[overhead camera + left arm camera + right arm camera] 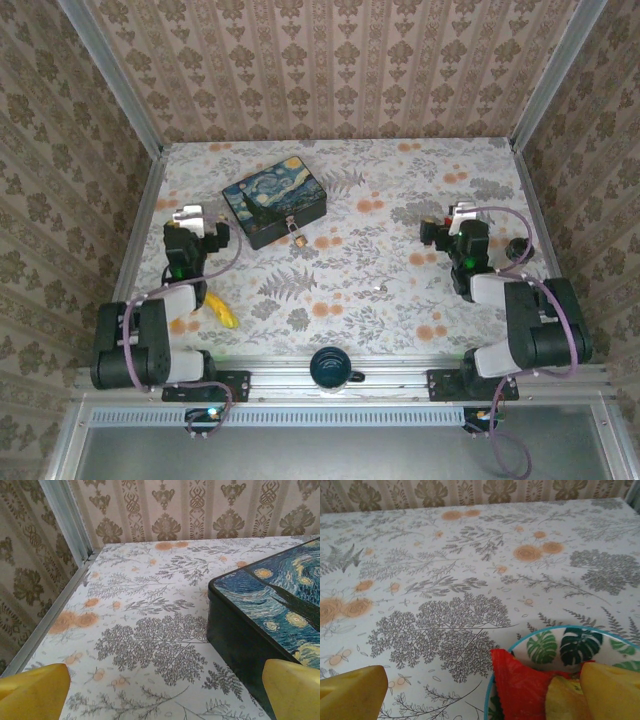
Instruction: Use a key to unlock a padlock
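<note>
Two arms flank the flowered counter (330, 290); jaws of left gripper (190, 215) and right gripper (460, 213) stand released, empty. Upper centre sits the painted tin box (274, 205), the padlock (296, 233) at its near side, the key (378, 289) lower right of it.

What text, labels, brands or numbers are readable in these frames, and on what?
No readable text.
tin box: painted swirling night sky, no lettering.
padlock: too small to tell whether it has any marking.
mug: seen from above, no print visible.
plate: green leaf pattern, no words.
</note>
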